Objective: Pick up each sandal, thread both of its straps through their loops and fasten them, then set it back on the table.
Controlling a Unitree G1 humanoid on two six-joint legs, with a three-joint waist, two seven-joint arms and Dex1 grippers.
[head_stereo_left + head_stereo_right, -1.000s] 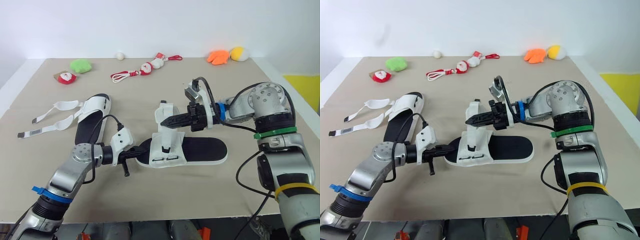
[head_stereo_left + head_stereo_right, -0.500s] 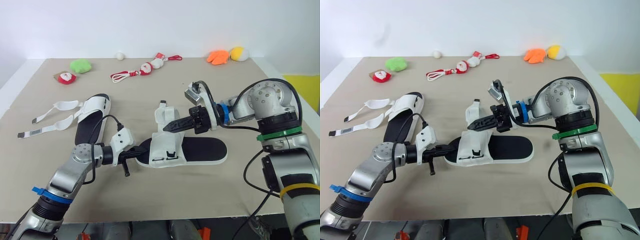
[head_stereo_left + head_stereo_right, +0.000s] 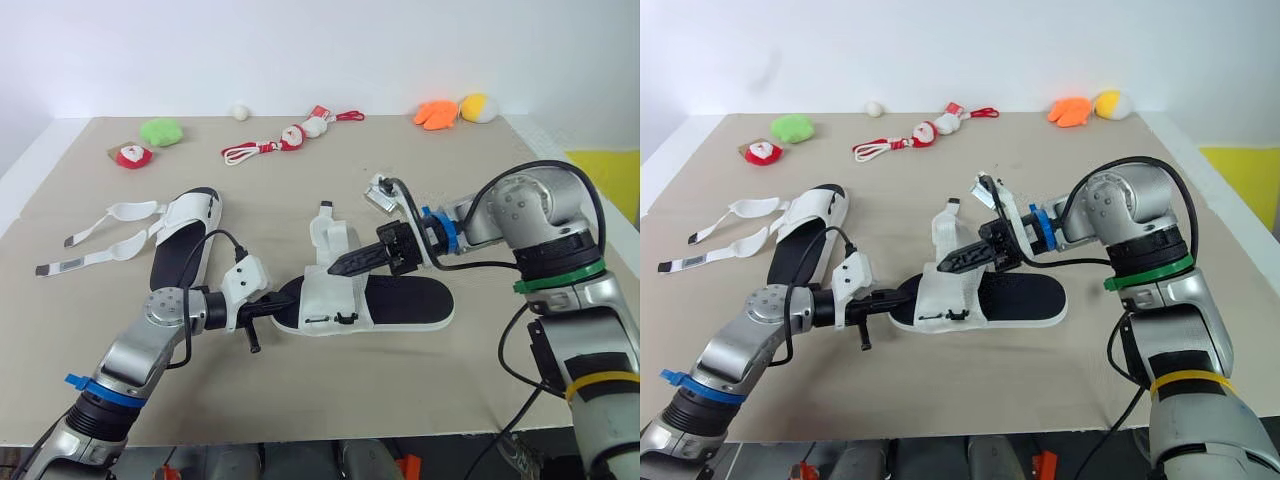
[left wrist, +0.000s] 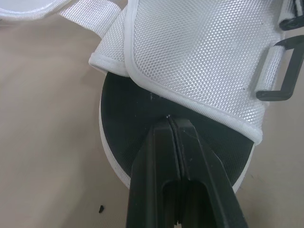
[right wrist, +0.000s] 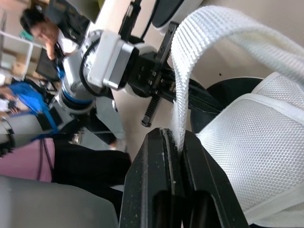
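Insp. note. We are finding the worked sandal point(image 3: 410, 296) lying flat on the table point(image 3: 420, 390), nr the front edge and abt midway betw. the left & right edges.

The left gripper point(image 3: 283, 312) is lying low at the sandal's end that points toward the left edge. In the left wrist view its fingers point(image 4: 156, 156) are pressed together, tips on the black footbed just beside the rim of the mesh upper point(image 4: 199, 52). We are judging this a hold-down, so the sole is not sliding under strap tension. Whether anything is pinched betw. them we cannot tell.

The right gripper point(image 3: 336, 270) is clamping the white webbing strap point(image 5: 185, 57) betw. its fingers, above the mesh upper, w/ the strap arching up from the pinch. We are reading this as threading in hand, the strap being steered toward the black loops point(image 4: 271, 96). Not yet fastened, in our judgement.

The second sandal point(image 3: 185, 235) is lying toward the left edge, well apart, its straps point(image 3: 130, 210) splayed open toward that edge and awaiting attention. The green plush toy point(image 3: 160, 130) is sitting nr the far edge, away from the work.
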